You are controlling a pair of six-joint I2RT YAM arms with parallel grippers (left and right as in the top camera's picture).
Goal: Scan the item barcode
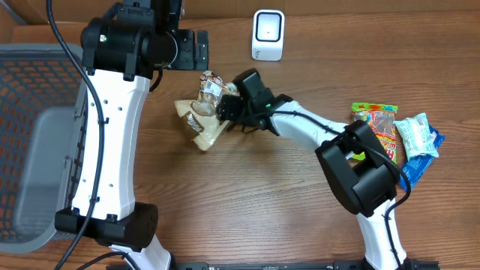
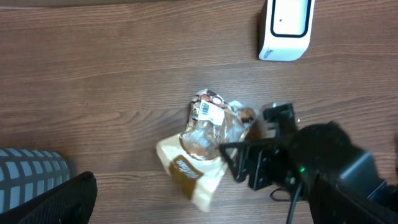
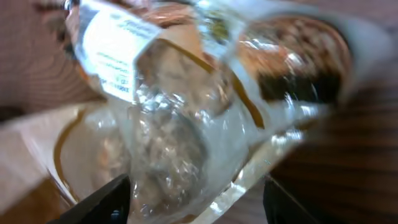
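The item is a clear plastic snack bag (image 1: 201, 114) with cream and brown ends, lying on the wooden table. A white barcode label (image 2: 210, 112) sits near its top. My right gripper (image 1: 227, 109) is at the bag's right side. In the right wrist view its two dark fingers (image 3: 102, 200) stand open on either side of the bag (image 3: 186, 118), with a small gap at the right finger. The white scanner (image 1: 268, 35) stands at the back, apart from the bag. My left gripper (image 1: 196, 49) hovers open above the table behind the bag, holding nothing.
A grey mesh basket (image 1: 30, 142) fills the left side. Several snack packs lie at the right, among them a colourful candy bag (image 1: 381, 126) and a blue-white packet (image 1: 418, 141). The left arm's white column (image 1: 105, 150) stands between basket and bag.
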